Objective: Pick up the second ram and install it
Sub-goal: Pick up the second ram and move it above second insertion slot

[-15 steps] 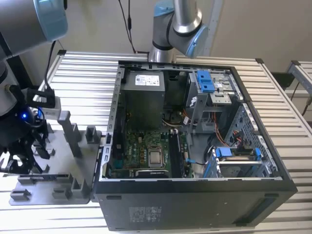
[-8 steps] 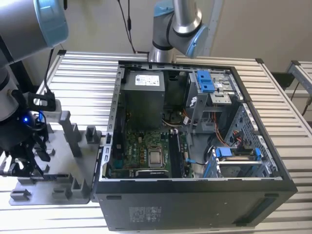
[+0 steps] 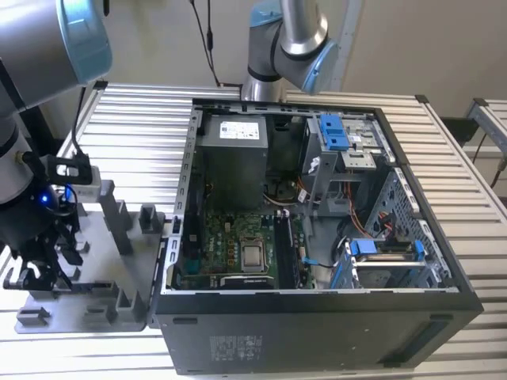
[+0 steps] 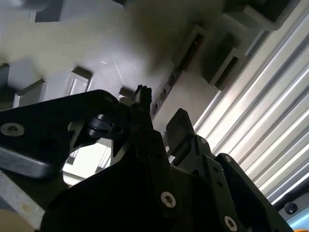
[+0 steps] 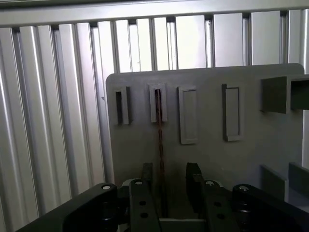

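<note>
Jaws straddle ram point(image 5: 160, 140) in grey fixture point(image 5: 207, 162).

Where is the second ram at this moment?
The second ram stands on edge in a slot of the grey fixture, between the fingers of the open gripper, at the exterior view's left beside the computer case.

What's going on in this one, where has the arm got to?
The arm's tool is down over the grey fixture, which sits on the slatted table at the exterior view's left, beside the open computer case. In the first wrist view the ram stick stands on edge in a fixture slot. The tool's fingers sit open on either side of it, with a gap beside one finger. The stick is not yet lifted from the fixture.
</note>
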### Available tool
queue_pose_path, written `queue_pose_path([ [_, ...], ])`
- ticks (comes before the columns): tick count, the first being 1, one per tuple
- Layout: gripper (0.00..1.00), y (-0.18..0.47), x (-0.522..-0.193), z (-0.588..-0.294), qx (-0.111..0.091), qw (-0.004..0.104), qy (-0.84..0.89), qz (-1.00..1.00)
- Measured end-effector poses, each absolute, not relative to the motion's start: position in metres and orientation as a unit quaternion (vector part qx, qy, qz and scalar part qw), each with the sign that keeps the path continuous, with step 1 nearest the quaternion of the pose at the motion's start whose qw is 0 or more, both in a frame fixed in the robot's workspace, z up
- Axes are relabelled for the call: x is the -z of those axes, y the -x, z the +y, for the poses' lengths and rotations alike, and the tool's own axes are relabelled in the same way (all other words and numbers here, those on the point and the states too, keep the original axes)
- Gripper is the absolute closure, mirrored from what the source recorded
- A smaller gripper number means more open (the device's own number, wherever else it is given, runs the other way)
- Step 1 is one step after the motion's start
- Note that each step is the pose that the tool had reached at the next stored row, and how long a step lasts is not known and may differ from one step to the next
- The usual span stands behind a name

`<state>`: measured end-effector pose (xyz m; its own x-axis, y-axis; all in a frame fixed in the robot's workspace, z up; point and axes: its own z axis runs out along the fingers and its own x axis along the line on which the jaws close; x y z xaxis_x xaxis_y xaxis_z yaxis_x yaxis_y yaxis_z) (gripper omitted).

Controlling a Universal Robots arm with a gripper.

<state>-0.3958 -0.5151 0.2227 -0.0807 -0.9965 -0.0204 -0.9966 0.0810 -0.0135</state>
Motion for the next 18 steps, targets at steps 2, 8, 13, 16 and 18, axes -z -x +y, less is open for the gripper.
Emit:
queue_pose_path([
  [2, 0.58, 0.3958, -0.2214, -0.5151, -0.002, 0.012, 0.678, 0.735],
  [8, 0.58, 0.3958, -0.2177, -0.5151, -0.002, 0.012, 0.678, 0.735],
  [13, 0.58, 0.3958, -0.2169, -0.5151, -0.002, 0.012, 0.678, 0.735],
  [16, 0.58, 0.3958, -0.2168, -0.5151, -0.002, 0.012, 0.678, 0.735],
  [18, 0.58, 0.3958, -0.2164, -0.5151, -0.002, 0.012, 0.678, 0.735],
])
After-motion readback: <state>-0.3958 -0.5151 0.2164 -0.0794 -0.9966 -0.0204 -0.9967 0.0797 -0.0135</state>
